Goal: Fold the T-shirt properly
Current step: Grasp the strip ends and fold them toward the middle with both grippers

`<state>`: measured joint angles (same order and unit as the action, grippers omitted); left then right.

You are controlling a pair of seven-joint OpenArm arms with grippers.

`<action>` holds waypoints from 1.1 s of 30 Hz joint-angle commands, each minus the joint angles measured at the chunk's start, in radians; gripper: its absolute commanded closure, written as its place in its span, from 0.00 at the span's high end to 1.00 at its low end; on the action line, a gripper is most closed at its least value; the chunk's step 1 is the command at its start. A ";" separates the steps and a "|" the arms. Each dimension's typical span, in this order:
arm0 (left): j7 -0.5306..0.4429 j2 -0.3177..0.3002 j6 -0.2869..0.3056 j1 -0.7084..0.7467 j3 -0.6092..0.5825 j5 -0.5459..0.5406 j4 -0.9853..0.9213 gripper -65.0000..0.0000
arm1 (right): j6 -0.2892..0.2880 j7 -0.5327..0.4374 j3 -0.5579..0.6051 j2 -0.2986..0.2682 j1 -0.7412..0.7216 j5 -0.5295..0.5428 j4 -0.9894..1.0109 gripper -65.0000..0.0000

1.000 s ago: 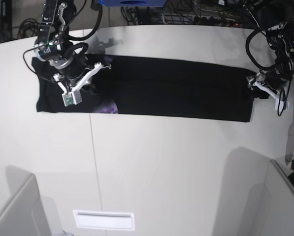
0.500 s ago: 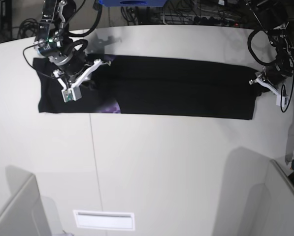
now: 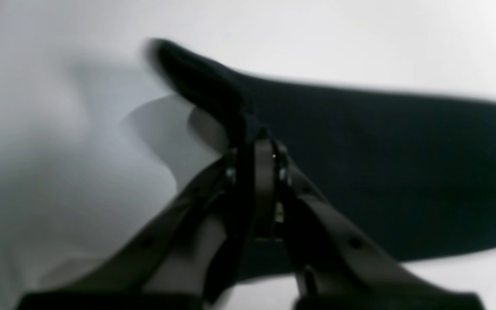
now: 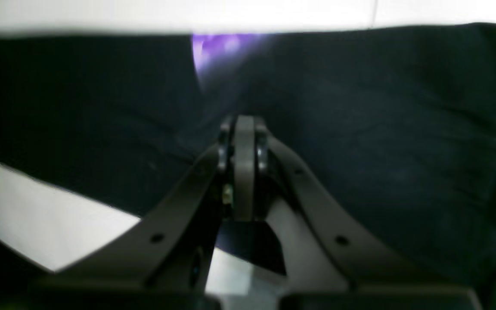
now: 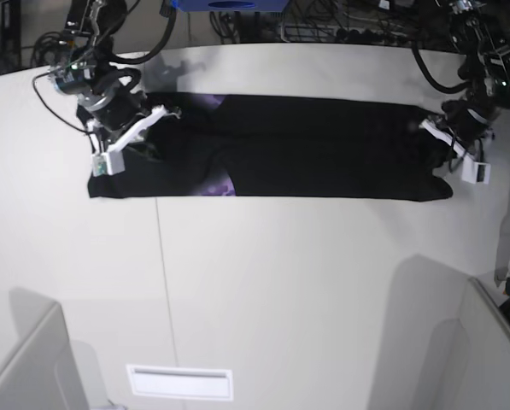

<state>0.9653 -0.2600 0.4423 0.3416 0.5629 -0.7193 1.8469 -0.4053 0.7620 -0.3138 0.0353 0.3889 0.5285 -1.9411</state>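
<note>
The black T-shirt (image 5: 314,149) lies as a long folded band across the upper part of the white worktop (image 5: 280,290) in the base view, with a patch of purple print showing near its lower edge left of centre.

At the upper right of that frame the left arm reaches down from the top edge, bent at the elbow, and its left pincer (image 5: 440,137) sits on the band's right end. In the left wrist view the left pincer (image 3: 258,142) is pressed together on a raised ridge of the T-shirt (image 3: 381,163), lifted off the worktop.

At the upper left the right arm slants down toward the band's left end. The right pincer (image 4: 243,125) is closed tight, holding nothing, above the T-shirt there.
</note>
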 commanded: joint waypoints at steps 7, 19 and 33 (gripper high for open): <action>-0.024 0.052 -0.106 -0.009 -0.220 -0.016 0.089 0.00 | -0.005 -0.014 -0.094 -0.012 -0.014 0.063 -0.017 0.00; -0.029 0.087 -0.273 -0.106 -0.550 -0.018 0.084 0.00 | -0.005 -0.014 -0.121 -0.013 -0.009 0.063 -0.016 0.00; -0.027 0.104 -0.311 -0.155 -0.680 -0.018 0.026 0.00 | -0.005 -0.014 -0.121 -0.013 -0.009 0.063 -0.016 0.00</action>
<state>0.9531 -0.1547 0.1291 0.1921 -0.1204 -0.7258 1.8599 -0.4023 0.7708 -0.4324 0.0277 0.3824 0.5728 -1.9419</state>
